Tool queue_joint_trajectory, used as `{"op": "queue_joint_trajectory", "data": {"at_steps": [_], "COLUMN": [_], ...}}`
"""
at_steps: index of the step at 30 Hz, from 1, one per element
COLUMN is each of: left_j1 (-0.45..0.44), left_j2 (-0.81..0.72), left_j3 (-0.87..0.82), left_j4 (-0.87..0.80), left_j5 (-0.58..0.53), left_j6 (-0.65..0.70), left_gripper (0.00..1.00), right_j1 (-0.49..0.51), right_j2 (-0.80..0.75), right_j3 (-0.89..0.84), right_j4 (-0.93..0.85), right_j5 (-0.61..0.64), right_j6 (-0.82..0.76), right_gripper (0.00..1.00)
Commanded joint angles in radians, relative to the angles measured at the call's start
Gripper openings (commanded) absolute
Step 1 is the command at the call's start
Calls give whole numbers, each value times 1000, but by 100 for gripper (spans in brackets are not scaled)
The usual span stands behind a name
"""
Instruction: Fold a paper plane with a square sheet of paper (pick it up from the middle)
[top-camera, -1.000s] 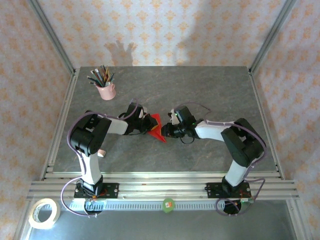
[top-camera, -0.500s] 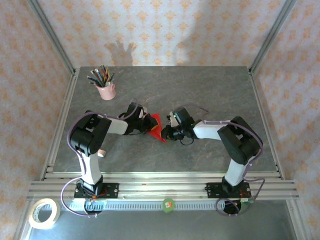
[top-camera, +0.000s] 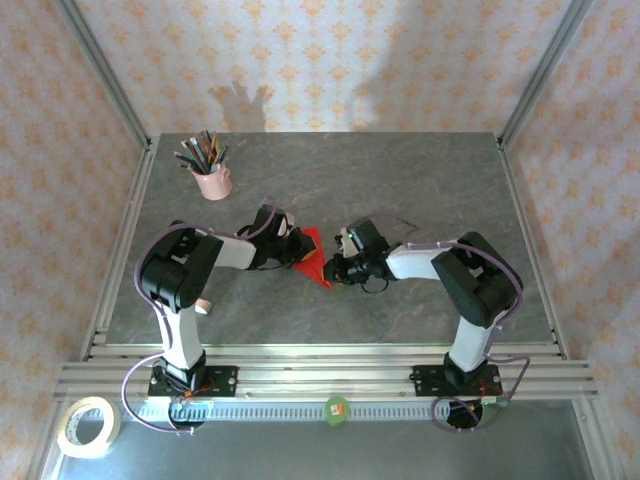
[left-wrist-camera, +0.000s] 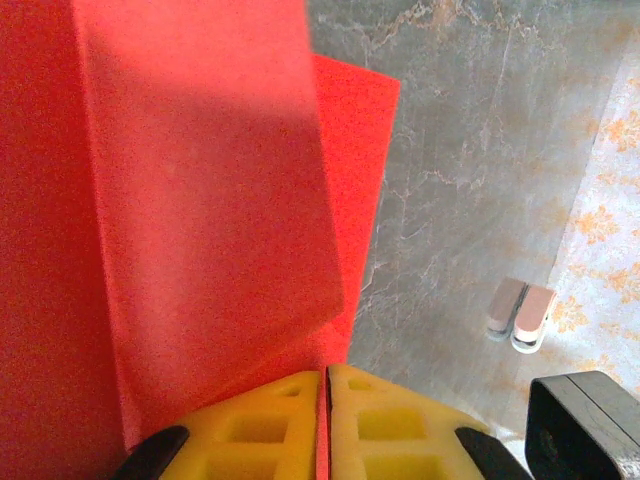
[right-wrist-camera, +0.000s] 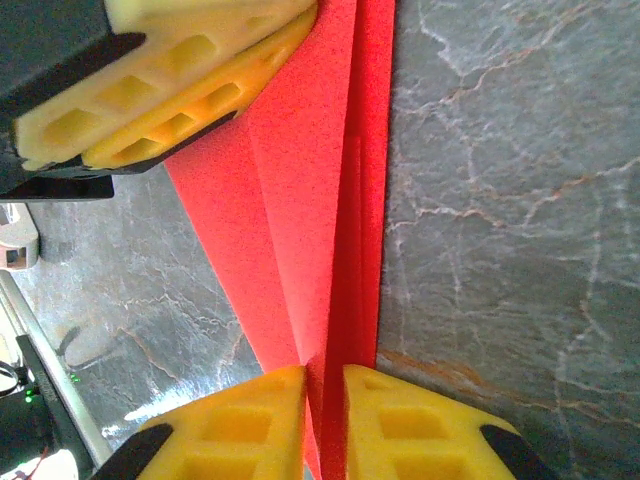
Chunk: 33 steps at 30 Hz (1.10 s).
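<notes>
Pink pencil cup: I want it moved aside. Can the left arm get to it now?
Probably not yet: the left gripper is shut on the paper plane, though nothing stands between it and the pink pencil cup.

From above, the paper plane (top-camera: 315, 262) is partly covered by the left gripper (top-camera: 298, 249) and the right gripper (top-camera: 335, 268), and its creases are too small to read. In the left wrist view the red paper runs off the top and left edges, and the yellow fingers (left-wrist-camera: 270, 425) are cut off at the bottom. A pale object (top-camera: 204, 305) near the worktop's left edge is too small to identify.
</notes>
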Motion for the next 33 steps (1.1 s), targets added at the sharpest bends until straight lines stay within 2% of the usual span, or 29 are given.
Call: {"op": "queue_joint_trajectory", "data": {"at_steps": [1,16,33], "left_j1": [-3,-10,-43], "left_j2": [-15,-118,-19], "left_j3": [-3,-98,-8], "left_j4": [-37,114,69], "left_j5": [4,64,89], "left_j6": [12,10,37], "left_gripper": [15,16,14], "right_j1": [0,-17,-21], "right_j2": [28,38,42], "right_j3": [-24,-52,-63], "right_j4": [4,18,24], "right_j5": [-10,6,19], "right_j6": [18,37,30], "right_gripper": [16,12,12]}}
